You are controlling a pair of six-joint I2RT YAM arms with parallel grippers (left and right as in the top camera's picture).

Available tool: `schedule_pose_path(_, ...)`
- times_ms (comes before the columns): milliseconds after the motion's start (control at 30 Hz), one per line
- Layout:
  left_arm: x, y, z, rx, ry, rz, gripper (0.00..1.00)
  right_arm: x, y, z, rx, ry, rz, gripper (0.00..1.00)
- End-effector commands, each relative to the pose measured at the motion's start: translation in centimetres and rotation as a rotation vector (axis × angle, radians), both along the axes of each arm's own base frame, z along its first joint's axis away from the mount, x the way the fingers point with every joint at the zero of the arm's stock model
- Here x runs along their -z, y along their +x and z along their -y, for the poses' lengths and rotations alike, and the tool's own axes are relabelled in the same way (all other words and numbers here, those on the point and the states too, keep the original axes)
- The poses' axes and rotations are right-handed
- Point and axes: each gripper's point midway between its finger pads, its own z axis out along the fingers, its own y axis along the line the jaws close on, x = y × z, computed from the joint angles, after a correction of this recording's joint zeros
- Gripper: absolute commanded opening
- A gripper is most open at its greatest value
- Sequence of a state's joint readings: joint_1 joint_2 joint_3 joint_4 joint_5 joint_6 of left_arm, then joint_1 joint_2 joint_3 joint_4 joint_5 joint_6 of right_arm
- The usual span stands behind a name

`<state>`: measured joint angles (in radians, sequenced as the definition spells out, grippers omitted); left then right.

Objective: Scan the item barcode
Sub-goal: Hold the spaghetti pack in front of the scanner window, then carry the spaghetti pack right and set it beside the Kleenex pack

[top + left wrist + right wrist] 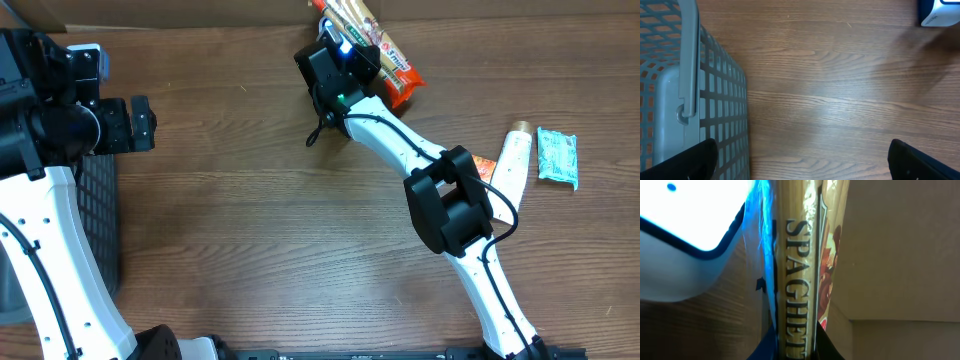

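My right arm (400, 140) is white links with black joint housings, a black cable (505, 215) looping beside; my left gripper (802, 157) is black.

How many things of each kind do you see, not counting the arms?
Packets: 2, spaghetti packet and teal packet
White tube: 1
Grey basket: 1
Scanner: 1
Total: 5
Orange bit beside the tube: too hidden to count.

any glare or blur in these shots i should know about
Right wrist view: a blown-out white patch fills the top left, and the spaghetti packet sits very close, lettering soft but readable. Left wrist view: basket sharp, the white object at top right sharp too. Overhead view: even light, no strong glare.
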<state>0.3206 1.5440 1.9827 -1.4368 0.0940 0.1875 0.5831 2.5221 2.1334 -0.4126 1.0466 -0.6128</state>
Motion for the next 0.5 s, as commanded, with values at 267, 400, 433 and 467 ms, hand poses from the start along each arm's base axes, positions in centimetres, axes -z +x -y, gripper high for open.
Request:
schedule_pose_path(267, 0.2, 0.2, 0.3, 0.023, 0.0, -0.005, 1.0, -6.3, -0.9, 1.4, 0.062, 0.0, 0.075, 0.04)
schedule_pose_path(400, 0.2, 0.2, 0.3, 0.023, 0.0, -0.005, 1.0, -10.5, -2.0, 1.6, 0.029, 0.072, 0.093, 0.04)
schedule_pose_path(433, 0.2, 0.2, 0.3, 0.023, 0.0, -0.005, 1.0, -13.5, -2.9, 2.2, 0.022, 0.146, 0.115, 0.04)
schedule_pose_path(467, 0.2, 0.2, 0.3, 0.023, 0.0, -0.005, 0.99, -14.7, -3.4, 2.4, 0.015, 0.182, 0.119, 0.04)
